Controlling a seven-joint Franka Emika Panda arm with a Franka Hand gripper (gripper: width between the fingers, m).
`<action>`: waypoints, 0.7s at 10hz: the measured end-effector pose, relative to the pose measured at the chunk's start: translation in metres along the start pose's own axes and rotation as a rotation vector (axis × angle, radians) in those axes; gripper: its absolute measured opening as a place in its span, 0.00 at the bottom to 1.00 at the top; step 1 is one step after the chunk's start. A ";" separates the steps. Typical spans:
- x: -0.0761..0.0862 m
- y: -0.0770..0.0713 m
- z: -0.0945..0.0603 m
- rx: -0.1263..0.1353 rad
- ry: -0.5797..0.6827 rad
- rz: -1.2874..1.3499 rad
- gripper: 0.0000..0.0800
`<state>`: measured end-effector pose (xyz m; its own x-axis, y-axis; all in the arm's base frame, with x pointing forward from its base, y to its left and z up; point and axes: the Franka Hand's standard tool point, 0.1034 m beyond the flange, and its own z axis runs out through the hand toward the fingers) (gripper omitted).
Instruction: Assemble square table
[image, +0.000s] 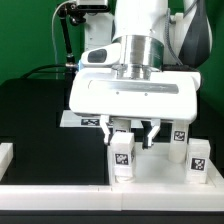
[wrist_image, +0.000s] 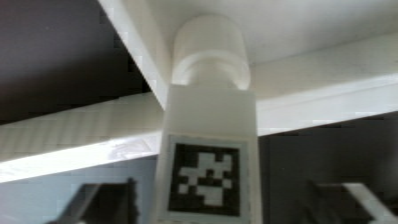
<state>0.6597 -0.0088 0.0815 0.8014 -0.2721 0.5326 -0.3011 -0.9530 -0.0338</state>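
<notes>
Near the counter's front edge, the jaws (image: 133, 134) stand open around the upright white tag-marked leg block (wrist_image: 210, 130), gripping nothing, so they should lift straight up to avoid tipping it from the white plastic square slab (image: 150, 172).

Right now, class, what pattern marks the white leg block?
A black-and-white square marker tag, clearest in the wrist view.

White dominates: a white robot arm (image: 140, 40) above a white tabletop slab (image: 135, 95), with white leg blocks near the middle and at the exterior view's right, each bearing a black-and-white square tag. The table surface (image: 40, 130) is black; the backdrop (image: 25, 35) is green.
</notes>
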 end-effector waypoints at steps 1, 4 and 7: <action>0.000 0.000 0.000 0.000 0.000 0.000 0.68; 0.000 0.000 0.000 0.000 -0.001 0.000 0.81; 0.001 0.001 0.001 0.000 -0.009 -0.003 0.81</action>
<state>0.6602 -0.0102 0.0814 0.8071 -0.2702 0.5250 -0.2986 -0.9539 -0.0319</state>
